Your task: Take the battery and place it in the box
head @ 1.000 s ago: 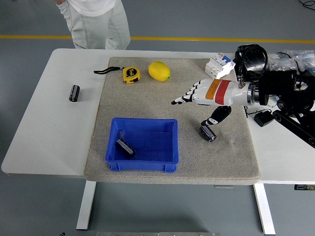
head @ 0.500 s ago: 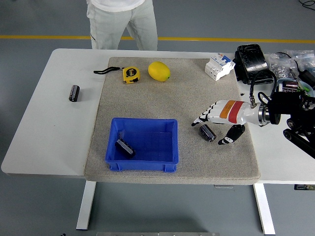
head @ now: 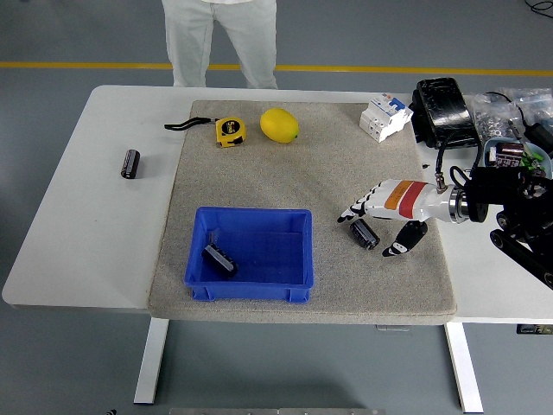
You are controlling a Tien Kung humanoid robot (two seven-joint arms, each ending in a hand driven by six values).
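Observation:
A black battery [head: 364,233] lies on the grey mat [head: 302,164], right of the blue box [head: 251,254]. My right hand [head: 372,229] hangs over it with fingers spread, fingertips on its far side and thumb on its near right side, not closed on it. A second black battery [head: 219,260] lies inside the box at its left. A third battery [head: 130,163] lies on the bare table at the far left. My left arm is out of view.
A yellow tape measure [head: 229,131] and a lemon [head: 279,125] lie at the mat's back. A white breaker [head: 385,116] and a black device with cables [head: 445,108] sit at the back right. A person [head: 223,39] stands at the far side.
My right hand swung down and right from above the mat's middle to straddle the battery, then barely moved. The person stepped to the right along the far side.

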